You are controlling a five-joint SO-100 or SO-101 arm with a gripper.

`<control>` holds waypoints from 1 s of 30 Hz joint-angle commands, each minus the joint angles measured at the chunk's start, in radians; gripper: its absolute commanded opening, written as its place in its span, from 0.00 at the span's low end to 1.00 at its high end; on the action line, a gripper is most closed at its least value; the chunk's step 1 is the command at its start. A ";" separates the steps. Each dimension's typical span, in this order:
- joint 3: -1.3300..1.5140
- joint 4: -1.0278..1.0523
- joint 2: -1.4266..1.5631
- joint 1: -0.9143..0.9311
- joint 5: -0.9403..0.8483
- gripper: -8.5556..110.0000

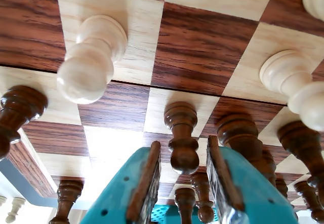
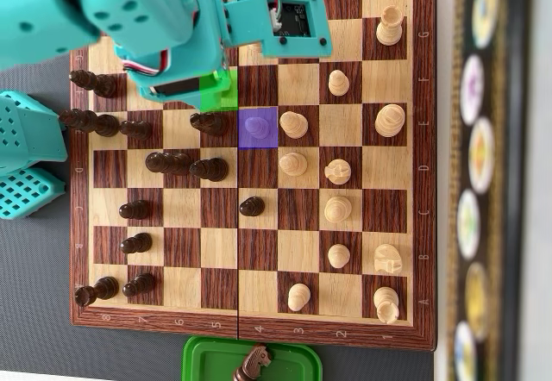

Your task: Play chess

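the gripper [image 1: 182, 183] hangs with its jaws apart, straddling a dark pawn [image 1: 181, 135] on the chessboard [image 2: 405, 329] but not touching it. the pawn looks light, rigid, smooth turned wood, likely slippery, so pinching its narrow neck below the head seems safest.

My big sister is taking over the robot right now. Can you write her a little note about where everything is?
Gripper: open, low over the chessboard, jaws either side of a dark pawn, not yet closed on it.
Overhead view: the arm covers the board's upper left. A green marker and a purple marker tint two neighbouring squares.
Done: game well under way; one dark knight lies in the green tray off the board.
Left: probably grasp and move the pawn.
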 commanded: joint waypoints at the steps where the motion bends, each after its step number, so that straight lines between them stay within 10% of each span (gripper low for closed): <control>1: -0.040 -0.006 0.003 0.020 -0.006 0.19; 30: -0.066 0.002 0.028 0.028 -0.081 0.11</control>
